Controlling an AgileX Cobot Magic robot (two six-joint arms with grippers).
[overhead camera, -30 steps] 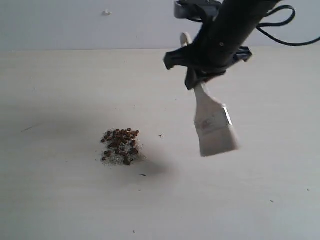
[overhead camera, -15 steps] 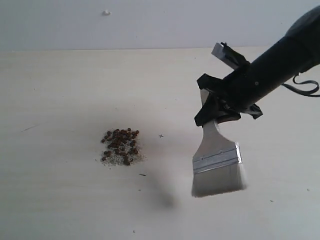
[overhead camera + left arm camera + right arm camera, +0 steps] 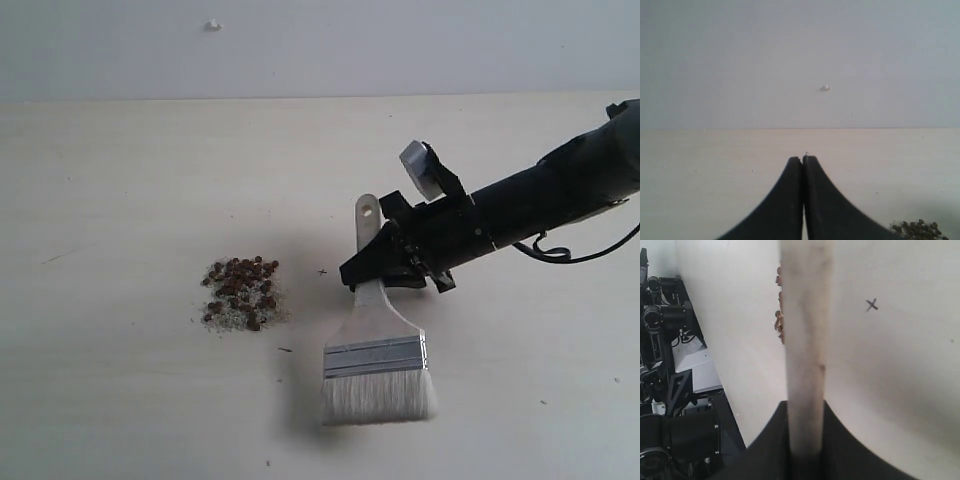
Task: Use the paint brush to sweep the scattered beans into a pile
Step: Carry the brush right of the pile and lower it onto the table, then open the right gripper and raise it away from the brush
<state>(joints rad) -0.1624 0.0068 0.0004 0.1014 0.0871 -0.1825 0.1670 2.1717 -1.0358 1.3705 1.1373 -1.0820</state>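
Holding: the right gripper (image 3: 375, 272) is clamped across the pale wooden handle of the paint brush (image 3: 378, 350), its jaws drawn narrow onto the wood.
Brush attitude: the holed handle end points to 12 o'clock of the grip. The silver band and whitish bristles point to 6 o'clock.
Bristle contact: the tips are down at the table (image 3: 120, 180); firm contact cannot be confirmed.
Pile location: the pile (image 3: 240, 293) sits on the bare tabletop at 9 o'clock of the right gripper, well apart from the brush.
Pile contents: dark reddish-brown beans (image 3: 245, 275) are bunched close together, with pale grit (image 3: 225, 318) mostly along the 6 o'clock edge.
Surface mark: a small pen cross (image 3: 322, 271) lies at 3 o'clock of the pile, between pile and right gripper.
Left gripper: the left gripper (image 3: 803, 165) has its fingers pressed together with nothing between them. It is held back, with the pile well away from it.
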